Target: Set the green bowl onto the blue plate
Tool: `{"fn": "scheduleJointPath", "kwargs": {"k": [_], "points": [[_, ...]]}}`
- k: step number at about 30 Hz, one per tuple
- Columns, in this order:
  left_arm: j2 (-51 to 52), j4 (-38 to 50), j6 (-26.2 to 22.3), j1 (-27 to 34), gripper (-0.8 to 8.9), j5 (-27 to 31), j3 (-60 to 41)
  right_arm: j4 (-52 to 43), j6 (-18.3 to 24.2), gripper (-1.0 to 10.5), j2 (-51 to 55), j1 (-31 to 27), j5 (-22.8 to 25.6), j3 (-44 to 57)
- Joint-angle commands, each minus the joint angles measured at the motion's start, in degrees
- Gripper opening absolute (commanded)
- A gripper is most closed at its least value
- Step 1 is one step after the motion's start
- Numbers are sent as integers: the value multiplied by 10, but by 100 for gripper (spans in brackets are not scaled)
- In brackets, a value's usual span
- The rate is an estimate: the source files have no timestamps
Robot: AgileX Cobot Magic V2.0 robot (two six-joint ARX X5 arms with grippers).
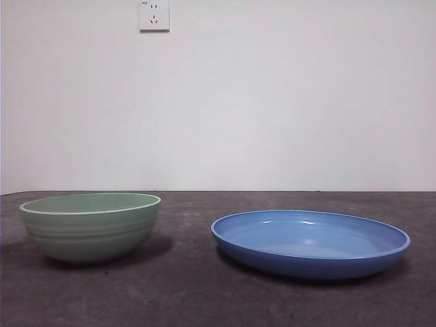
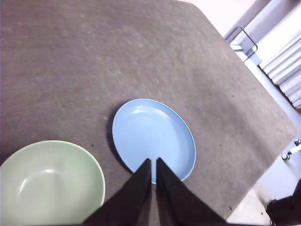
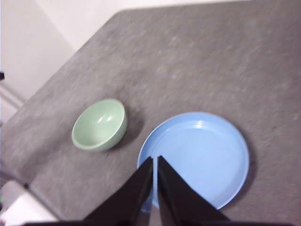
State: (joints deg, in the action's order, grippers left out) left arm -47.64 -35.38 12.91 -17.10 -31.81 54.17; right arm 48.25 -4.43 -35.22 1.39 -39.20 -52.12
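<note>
Nothing is done yet: the green bowl [image 1: 90, 226] sits beside the empty blue plate [image 1: 310, 242], apart from it, while the left gripper [image 2: 154, 162] and right gripper [image 3: 155, 160] hang high above the plate, jaws together and empty.

green bowl [image 1: 90, 228]: pale mint, faint ribs | blue plate [image 1: 310, 243]: glossy medium blue | table [image 1: 204, 293]: dark grey

— What was found standing in the way on the table [image 1: 204, 293]?
— Only the green bowl [image 1: 90, 225] and the blue plate [image 1: 310, 242], set apart.
— And between them?
— A bare strip was seen; open air was left above both.
</note>
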Motion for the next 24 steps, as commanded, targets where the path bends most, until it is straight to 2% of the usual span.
{"fn": "scheduleJointPath", "kwargs": {"k": [1, 12, 14, 16, 19, 21, 24], "points": [[-4, 7, -22, -8, 19, -4, 11, 0, 20, 9, -12, 19, -5, -9], [-4, 2, -22, -10, 31, -4, 11, 3, 25, 10, -18, 46, -5, -9], [-4, 2, -22, -10, 64, -4, 11, 3, 25, 14, -18, 46, -5, -9], [-4, 2, -22, -10, 153, -4, 11, 3, 25, 104, -18, 46, -4, -9], [-4, 2, -22, -10, 312, -4, 11, 3, 22, 378, -18, 46, -2, -9], [-4, 2, -22, -10, 421, -3, 11, 3, 22, 505, -18, 46, 2, -9], [-4, 2, -22, -10, 576, -3, 11, 3, 21, 555, -18, 46, 2, -9]]}}
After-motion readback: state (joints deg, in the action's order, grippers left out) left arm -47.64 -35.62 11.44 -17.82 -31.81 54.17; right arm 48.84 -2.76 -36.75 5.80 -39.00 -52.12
